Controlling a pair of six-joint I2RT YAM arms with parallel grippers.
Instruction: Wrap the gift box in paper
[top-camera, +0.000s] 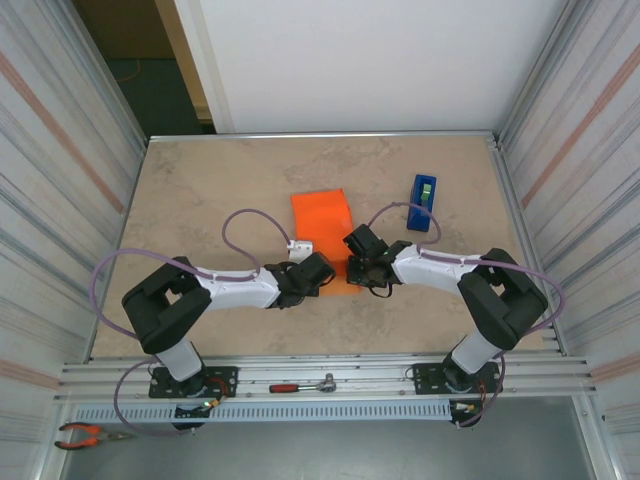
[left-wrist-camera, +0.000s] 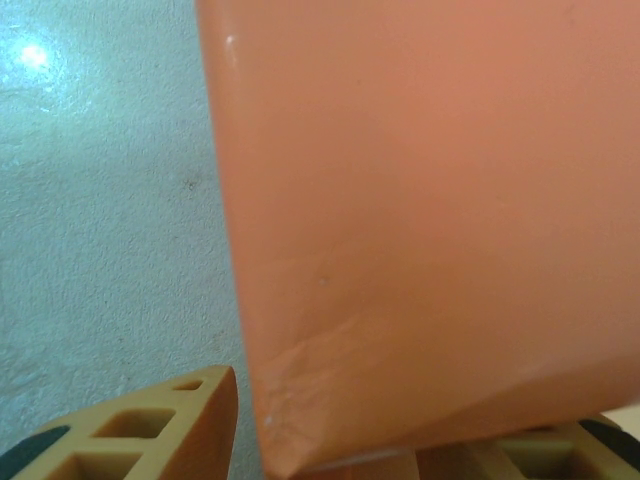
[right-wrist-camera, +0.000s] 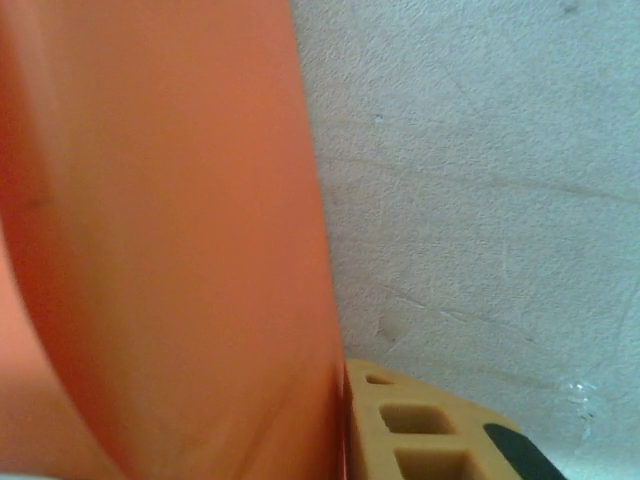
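Paper (top-camera: 322, 215) is loosely folded over mid-table, its near edge right between both claws. My left claw (top-camera: 322, 272) straddles a corner and my right claw (top-camera: 354, 264) touches its side. Can't tell if either is actually gripping.

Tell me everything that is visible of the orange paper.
The paper is bright orange, thin and smooth, with fine creases near one lower corner. It lies loosely folded over at the middle of the table. The right gripper has a tan finger close against its side.
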